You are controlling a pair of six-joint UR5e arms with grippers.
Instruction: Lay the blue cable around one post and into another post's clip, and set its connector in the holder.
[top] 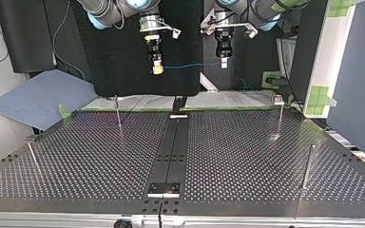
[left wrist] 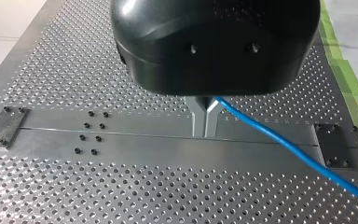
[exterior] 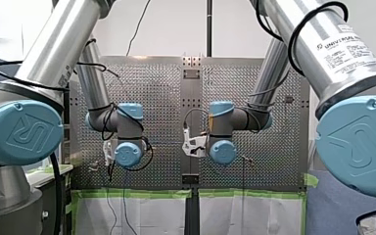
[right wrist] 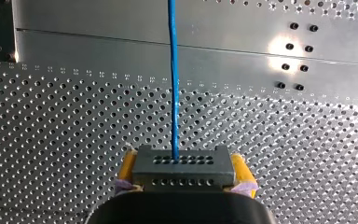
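**Blue cable [top: 190, 65] held in the air between two grippers**

Blue and thin, the cable runs as an almost level line between the two tools in the top view, above the far edge of the perforated metal table [top: 247, 156] and touching none of it. In the front view the arms' wrist joints hide both tools, and the cable there cannot be made out.

My left gripper [left wrist: 205, 130] has its metal fingers pressed together on the cable. From there the cable slants away and is cut off at the edge of the left wrist view.

My right gripper [right wrist: 184, 164] is closed too. Its yellow pads [right wrist: 127, 167] clamp a grey block with rows of holes [right wrist: 184, 171], and the cable comes straight out of it. The cable's end is hidden there.

Thin posts [top: 118, 112] stand on the table, well apart from the cable. One post [top: 280, 118] has a small fitting on top, too small to make out.
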